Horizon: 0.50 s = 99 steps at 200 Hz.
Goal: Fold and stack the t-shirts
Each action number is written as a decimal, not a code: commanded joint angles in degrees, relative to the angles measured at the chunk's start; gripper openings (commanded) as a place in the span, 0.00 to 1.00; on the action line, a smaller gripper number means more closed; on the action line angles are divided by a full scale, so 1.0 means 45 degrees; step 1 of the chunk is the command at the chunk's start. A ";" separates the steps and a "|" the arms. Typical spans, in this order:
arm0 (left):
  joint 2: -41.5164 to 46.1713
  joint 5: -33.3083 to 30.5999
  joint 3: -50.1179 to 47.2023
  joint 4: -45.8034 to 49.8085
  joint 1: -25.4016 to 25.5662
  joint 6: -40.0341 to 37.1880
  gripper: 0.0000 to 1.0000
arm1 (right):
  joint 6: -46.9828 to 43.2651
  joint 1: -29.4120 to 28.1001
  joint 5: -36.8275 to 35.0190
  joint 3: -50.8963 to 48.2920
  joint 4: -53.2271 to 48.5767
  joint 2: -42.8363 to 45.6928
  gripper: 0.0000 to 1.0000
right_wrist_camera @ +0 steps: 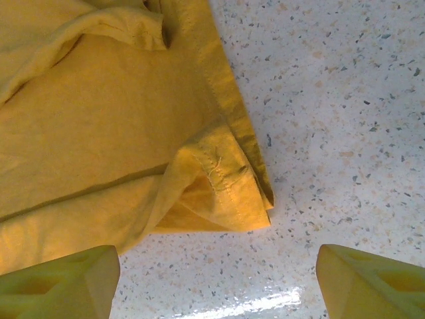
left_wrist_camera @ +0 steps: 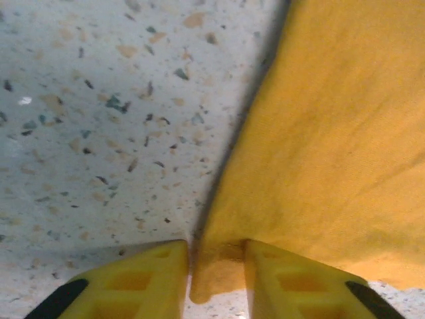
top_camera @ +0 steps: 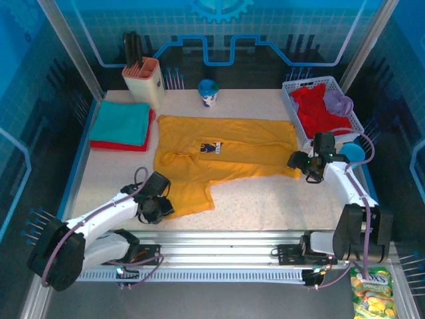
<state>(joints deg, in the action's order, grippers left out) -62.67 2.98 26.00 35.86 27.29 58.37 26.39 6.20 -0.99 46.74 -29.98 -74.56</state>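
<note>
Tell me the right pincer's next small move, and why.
Probably lower the right pincer and close on the hem corner of the mustard t-shirt: it hangs open just short of that corner, while the left pincer pinches another edge of the shirt.

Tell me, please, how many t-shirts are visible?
5: yellow tee spread mid-table; teal tee atop folded red tee, left; loose red tee and lavender tee in basket, possibly hiding more.

Print [top_camera: 209, 147] on yellow t-shirt [top_camera: 255, 143] illegible
</note>
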 commanded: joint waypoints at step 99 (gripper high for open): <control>0.0153 -0.0191 0.0295 0.0420 0.0203 -0.0255 0.00 | 0.0315 0.0346 0.0587 0.2097 0.1354 -0.3454 0.58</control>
<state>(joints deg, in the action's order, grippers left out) -62.43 1.74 26.39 38.09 27.40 58.35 27.57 6.94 -0.14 53.82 -24.40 -88.03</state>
